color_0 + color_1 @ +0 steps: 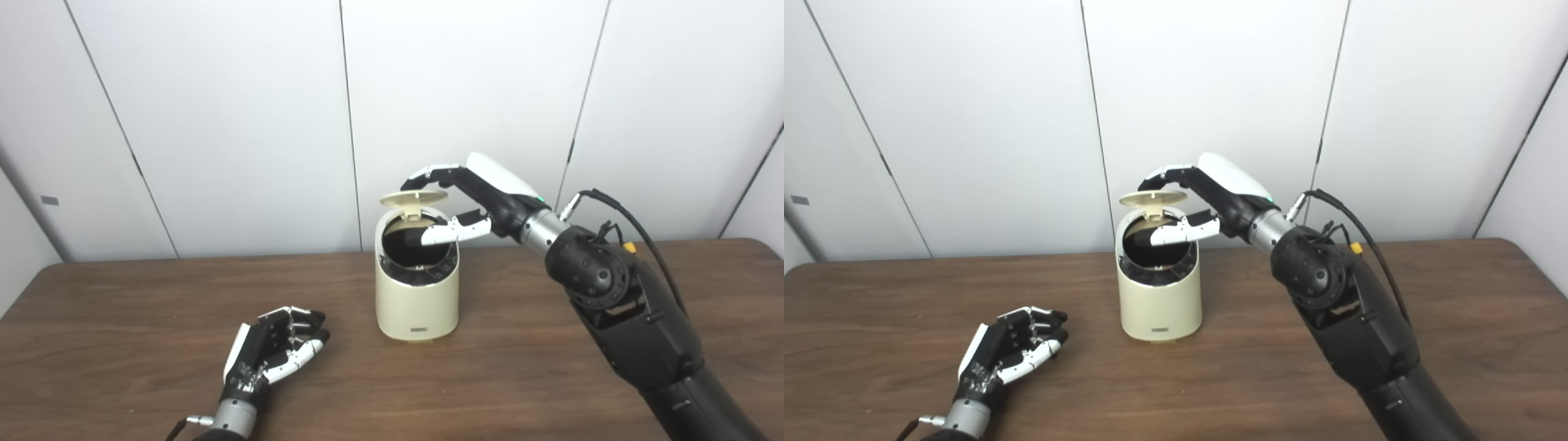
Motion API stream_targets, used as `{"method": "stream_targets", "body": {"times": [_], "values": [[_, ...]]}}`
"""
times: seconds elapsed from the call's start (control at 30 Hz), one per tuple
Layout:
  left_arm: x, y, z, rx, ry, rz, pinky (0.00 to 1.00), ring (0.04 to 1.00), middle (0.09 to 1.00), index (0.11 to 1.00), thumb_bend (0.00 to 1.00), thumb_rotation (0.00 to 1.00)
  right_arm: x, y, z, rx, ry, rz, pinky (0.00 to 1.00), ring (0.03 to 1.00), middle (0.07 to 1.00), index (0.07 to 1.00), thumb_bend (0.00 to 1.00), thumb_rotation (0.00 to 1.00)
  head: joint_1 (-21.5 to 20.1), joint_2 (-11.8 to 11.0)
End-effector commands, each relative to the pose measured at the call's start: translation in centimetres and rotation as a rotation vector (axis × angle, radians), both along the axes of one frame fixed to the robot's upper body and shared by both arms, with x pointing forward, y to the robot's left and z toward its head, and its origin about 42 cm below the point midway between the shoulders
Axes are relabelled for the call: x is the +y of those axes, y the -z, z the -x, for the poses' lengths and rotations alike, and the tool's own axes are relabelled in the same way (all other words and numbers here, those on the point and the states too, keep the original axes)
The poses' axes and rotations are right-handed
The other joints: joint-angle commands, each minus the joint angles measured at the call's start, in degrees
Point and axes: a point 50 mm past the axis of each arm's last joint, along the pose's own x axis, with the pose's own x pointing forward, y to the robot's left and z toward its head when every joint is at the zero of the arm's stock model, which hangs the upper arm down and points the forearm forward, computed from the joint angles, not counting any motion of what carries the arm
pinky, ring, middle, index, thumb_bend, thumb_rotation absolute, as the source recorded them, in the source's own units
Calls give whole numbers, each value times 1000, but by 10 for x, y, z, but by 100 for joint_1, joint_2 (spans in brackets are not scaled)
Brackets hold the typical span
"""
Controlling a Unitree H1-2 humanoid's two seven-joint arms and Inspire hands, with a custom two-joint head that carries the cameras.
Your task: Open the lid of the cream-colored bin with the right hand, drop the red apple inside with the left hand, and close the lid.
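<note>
- Cream-colored bin (418, 294) stands upright near the middle of the brown wooden desk (122, 294), in front of the white panelled wall (233, 122).
- Lid (413, 198) is raised, lying nearly flat above the back rim on its hinge; the dark mouth of the bin is exposed.
- Right hand (474, 202) reaches in from the right at the top of the bin. Its upper fingers (429, 173) curl over just above and behind the lid's middle; contact with the lid cannot be made out. Its thumb (450, 231) points left across the open mouth. Fingers apart, nothing clasped in them.
- Left hand (272, 349) rests low on the desk, front-left of the bin and well apart from it, fingers curled nearly closed, holding nothing.
- Red apple: not seen on the desk or in either hand; the bin's interior is too dark to tell what it holds.
</note>
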Motion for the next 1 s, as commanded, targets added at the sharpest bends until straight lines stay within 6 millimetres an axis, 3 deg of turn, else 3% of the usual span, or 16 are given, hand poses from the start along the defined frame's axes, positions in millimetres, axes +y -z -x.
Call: {"method": "stream_targets", "body": {"times": [0.0,0.63,0.77,0.97], "values": [[1,-17,-7,-75,6,-9,410,593,665,498,505,68,-2,-23,6,-82,-24,4,782,896,792,718,675,645,-6,6],[3,-21,-7,-83,6,-35,422,600,666,498,504,67,-1,-9,34,-101,-82,73,785,892,746,719,647,622,-19,89],[3,-22,-7,-74,6,-43,419,593,666,498,504,69,0,-3,34,-114,-95,105,964,878,732,720,650,640,-19,89],[3,-22,-7,-77,2,-41,426,603,668,498,505,68,-1,1,37,-105,-98,114,947,894,737,726,654,664,-25,118]]}}
